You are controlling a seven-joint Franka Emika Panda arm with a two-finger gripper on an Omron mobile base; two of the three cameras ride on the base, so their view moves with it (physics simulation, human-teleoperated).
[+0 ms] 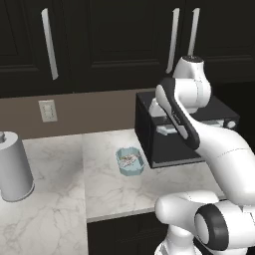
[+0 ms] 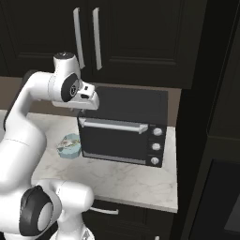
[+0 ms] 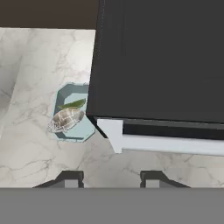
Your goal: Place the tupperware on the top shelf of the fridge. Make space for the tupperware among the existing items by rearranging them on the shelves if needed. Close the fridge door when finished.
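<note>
Right now we see the tupperware (image 1: 131, 161) sitting flat on the marble bench (image 1: 64, 199), just beside the left side wall of a black toaster oven (image 2: 123, 127) with a silver door handle and three knobs. From the hand view the tub (image 3: 72, 113) lies partly hidden from sight by the oven's top edge. A tall grey canister (image 1: 14, 167) stands well apart, near the bench's left end. Dark upper cabinets (image 1: 99, 40) with silver bar handles hang behind.

Our end effector (image 3: 111, 178) hovers high above the oven's front, not over the tub. Its two dark fingertips (image 3: 70, 178) stand apart with nothing between them, so we judge it released and empty.

We think the main risk is the oven. The tub sits so near its wall that a straight descent could strike the oven's top or handle, or one finger could jam between tub and oven and shove the tub away. A tilted pinch on the rim might also tip the food out.

The tub rests upright, open side facing up. It is oblong with cut corners, its long axis running roughly front to back; its edges sit slightly turned against the oven's wall. A green leaf and a pale greyish lump lie inside.
</note>
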